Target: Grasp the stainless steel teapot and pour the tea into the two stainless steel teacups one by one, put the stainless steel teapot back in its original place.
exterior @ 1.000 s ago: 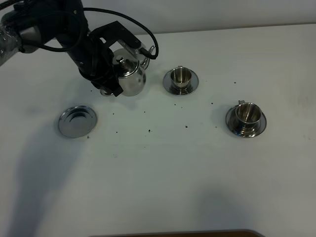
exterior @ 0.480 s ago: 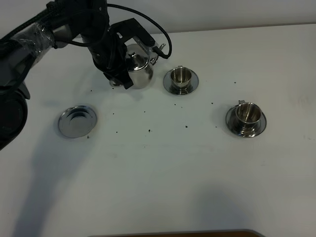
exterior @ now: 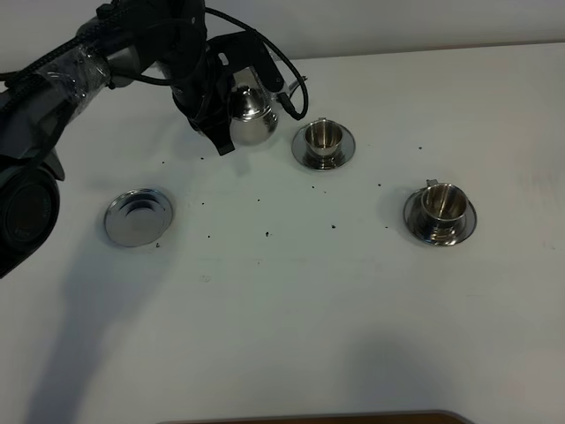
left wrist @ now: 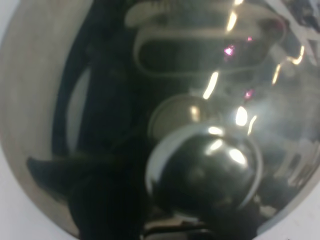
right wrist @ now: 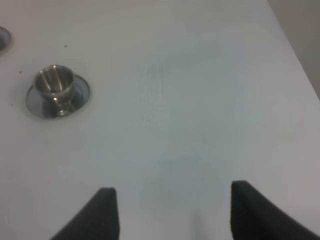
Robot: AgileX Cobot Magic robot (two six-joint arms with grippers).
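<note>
My left gripper (exterior: 222,121) is shut on the stainless steel teapot (exterior: 252,112), holding it off the table just left of the nearer teacup (exterior: 321,136). In the left wrist view the teapot's shiny lid and knob (left wrist: 202,172) fill the picture and hide the fingers. The second teacup (exterior: 443,203) stands on its saucer further right and shows in the right wrist view too (right wrist: 54,82). The round steel coaster (exterior: 139,216) lies bare at the left. My right gripper (right wrist: 175,215) is open over bare table, apart from everything.
Each cup sits on a round steel saucer (exterior: 344,152), (exterior: 466,225). Dark specks (exterior: 267,234) are scattered over the white table between the coaster and the cups. The left arm's black cable (exterior: 287,84) loops above the teapot.
The left arm has carried the teapot toward the back of the table and to the right, closer to the nearer teacup. The cups, the coaster and the right gripper have stayed put.
</note>
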